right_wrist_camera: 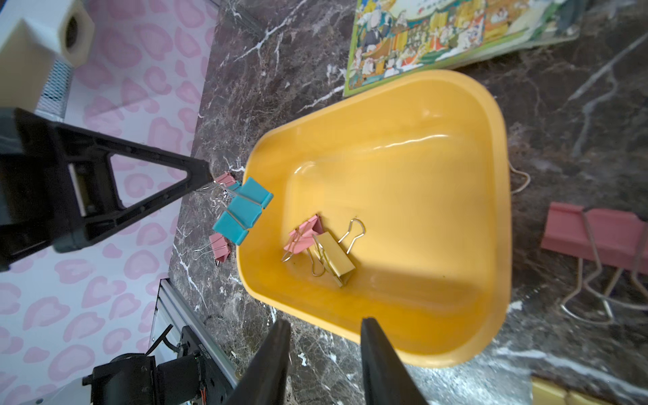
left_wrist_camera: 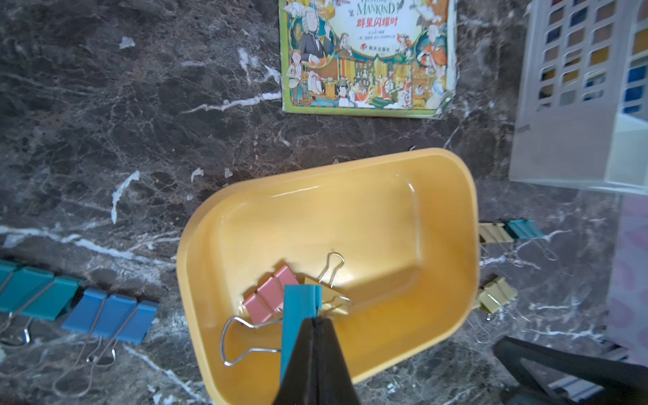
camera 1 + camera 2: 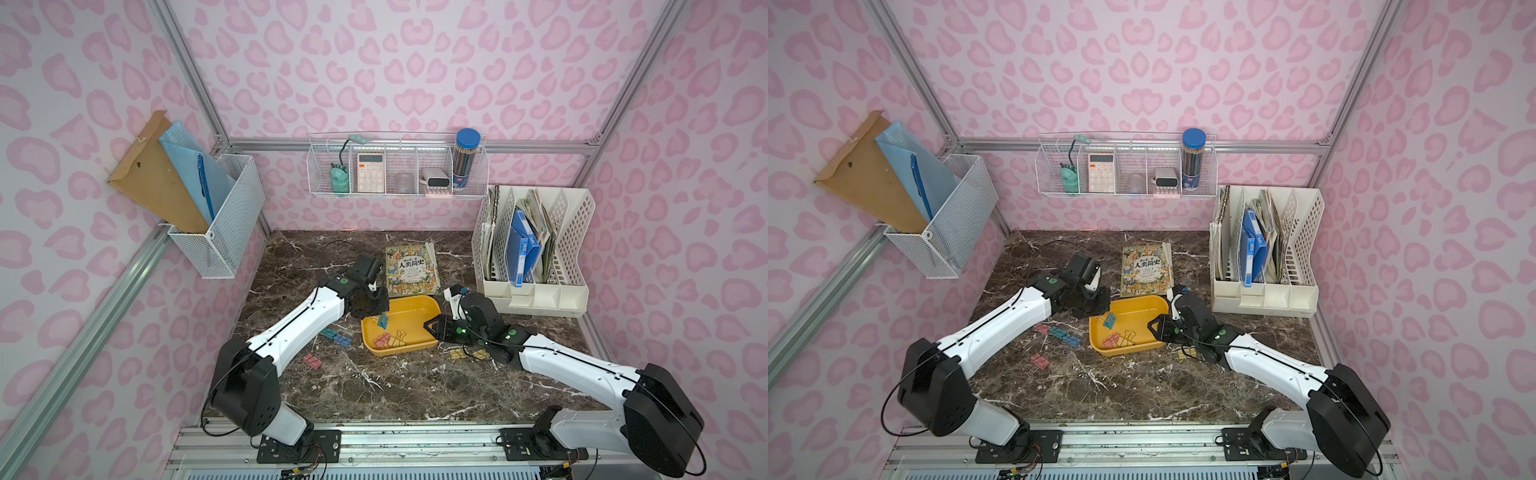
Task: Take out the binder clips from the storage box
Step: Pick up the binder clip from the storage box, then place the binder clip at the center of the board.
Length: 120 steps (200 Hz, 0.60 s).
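Right wrist view: the teal clip (image 1: 243, 210) dangles by its wire handles from the left fingers (image 1: 191, 175), which are pinched fully shut, right over the rim of the storage box (image 1: 403, 175). That's a thin hold, I'd say. One jerk and it could swing, slip free and drop back in, or catch the rim. A pink clip (image 1: 303, 236) and a yellow clip (image 1: 335, 256) lie touching inside. The right fingers (image 1: 378, 357), partly open and empty, hover just beside the box. A nudge there could shove it across the table (image 1: 561, 105).

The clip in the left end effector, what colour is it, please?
The clip is teal; the right wrist view shows it best.
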Each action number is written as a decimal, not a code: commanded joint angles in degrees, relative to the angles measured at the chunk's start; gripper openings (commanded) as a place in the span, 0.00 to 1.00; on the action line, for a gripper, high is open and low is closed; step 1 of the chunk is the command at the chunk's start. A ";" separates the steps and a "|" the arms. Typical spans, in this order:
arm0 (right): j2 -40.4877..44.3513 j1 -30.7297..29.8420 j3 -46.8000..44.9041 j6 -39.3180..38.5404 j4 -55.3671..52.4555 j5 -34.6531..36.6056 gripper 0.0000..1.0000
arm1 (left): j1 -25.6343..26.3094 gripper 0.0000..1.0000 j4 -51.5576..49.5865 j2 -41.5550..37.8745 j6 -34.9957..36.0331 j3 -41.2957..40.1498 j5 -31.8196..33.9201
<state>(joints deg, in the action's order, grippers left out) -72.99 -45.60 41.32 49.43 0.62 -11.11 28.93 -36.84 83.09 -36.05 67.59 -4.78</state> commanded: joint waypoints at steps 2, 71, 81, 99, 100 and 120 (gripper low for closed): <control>0.07 -3.47 2.10 -3.29 2.18 5.66 0.38 | -0.10 0.00 6.58 -8.86 -9.39 -5.75 4.83; -1.01 -14.16 3.25 -5.39 6.73 21.92 0.38 | -0.10 0.00 -7.04 -39.47 -34.73 -23.40 24.34; -0.92 -15.00 3.01 -5.39 7.06 24.12 0.36 | -0.10 0.00 -7.99 -41.90 -36.68 -25.77 26.21; -0.51 -15.22 1.95 -6.29 8.23 25.77 0.35 | -0.10 0.00 -8.57 -44.29 -41.54 -29.88 28.57; -0.45 -15.22 1.89 -6.32 8.24 25.91 0.35 | -0.10 0.00 -8.54 -44.35 -41.99 -30.15 28.63; 0.83 -14.77 -0.53 -3.77 9.72 28.49 0.35 | -0.10 0.00 -9.13 -44.45 -46.32 -32.09 26.77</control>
<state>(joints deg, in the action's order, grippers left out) -73.38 -60.75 42.85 44.36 7.16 11.84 28.88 -43.53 38.96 -73.80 37.10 20.05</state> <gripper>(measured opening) 0.347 0.065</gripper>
